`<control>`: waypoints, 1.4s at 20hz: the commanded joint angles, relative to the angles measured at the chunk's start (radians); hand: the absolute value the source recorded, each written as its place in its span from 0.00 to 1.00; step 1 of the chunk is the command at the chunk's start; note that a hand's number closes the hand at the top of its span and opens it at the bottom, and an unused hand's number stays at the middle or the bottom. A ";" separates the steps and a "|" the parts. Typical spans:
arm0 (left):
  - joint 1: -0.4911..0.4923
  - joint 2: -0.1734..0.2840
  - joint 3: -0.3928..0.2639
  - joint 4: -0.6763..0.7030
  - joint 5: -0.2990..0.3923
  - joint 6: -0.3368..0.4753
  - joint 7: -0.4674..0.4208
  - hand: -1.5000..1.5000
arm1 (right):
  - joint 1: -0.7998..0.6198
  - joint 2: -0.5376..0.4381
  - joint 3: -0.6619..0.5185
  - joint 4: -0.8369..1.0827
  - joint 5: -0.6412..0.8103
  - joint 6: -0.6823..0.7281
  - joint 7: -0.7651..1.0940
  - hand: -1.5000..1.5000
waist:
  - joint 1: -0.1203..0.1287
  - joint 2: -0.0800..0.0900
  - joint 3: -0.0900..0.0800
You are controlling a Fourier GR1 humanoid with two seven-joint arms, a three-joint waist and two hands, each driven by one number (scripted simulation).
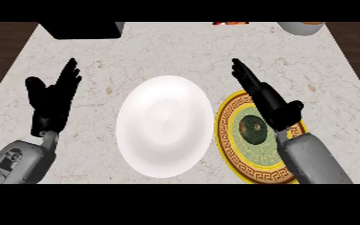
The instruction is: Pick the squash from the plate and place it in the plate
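Resting at the view's left, the left hand (53, 97) shows straight, open fingers above bare counter (175, 47). Two plates lie side by side near the counter's front edge: one plain white plate (164, 126) at centre and one patterned plate (247, 162) to its right, almost touching. One squash (253, 127) sits on the patterned plate. The right hand (265, 97), fingers straight and holding nothing, extends over that plate's upper right rim.
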 commanded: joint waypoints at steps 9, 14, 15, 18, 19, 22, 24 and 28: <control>0.230 0.089 -0.040 -0.009 -0.158 -0.025 -0.270 0.50 | 0.128 0.051 -0.288 -0.198 -0.211 -0.118 -0.113 0.00 | -0.017 0.006 -0.022; 0.274 0.120 0.011 -0.019 -0.160 -0.034 -0.324 0.50 | 0.356 0.133 -0.343 -0.395 -0.302 -0.115 -0.229 0.00 | -0.018 0.010 -0.021; 0.320 0.102 0.016 0.002 -0.149 -0.062 -0.398 0.50 | 0.428 0.116 -0.356 -0.412 -0.325 -0.063 -0.248 0.00 | -0.013 0.012 -0.021; 0.347 0.064 0.020 -0.010 -0.194 -0.043 -0.412 0.50 | 0.513 0.051 -0.407 -0.425 -0.360 0.083 -0.277 0.00 | -0.001 0.016 -0.021; 0.326 0.091 0.051 0.001 -0.167 -0.086 -0.395 0.50 | 0.555 0.033 -0.371 -0.511 -0.344 0.103 -0.245 0.00 | -0.004 0.015 -0.021; 0.335 0.126 0.059 -0.066 -0.157 -0.104 -0.366 0.50 | 0.558 -0.085 -0.388 -0.486 -0.293 0.175 -0.200 0.00 | 0.002 0.015 -0.020; 0.321 0.108 0.040 -0.035 -0.182 -0.087 -0.364 0.50 | 0.578 -0.164 -0.384 -0.491 -0.214 0.189 -0.163 0.00 | -0.003 0.016 -0.021; 0.326 0.097 0.056 0.004 -0.173 -0.111 -0.397 0.50 | 0.553 -0.292 -0.385 -0.515 -0.114 0.209 -0.068 0.00 | 0.003 0.017 -0.022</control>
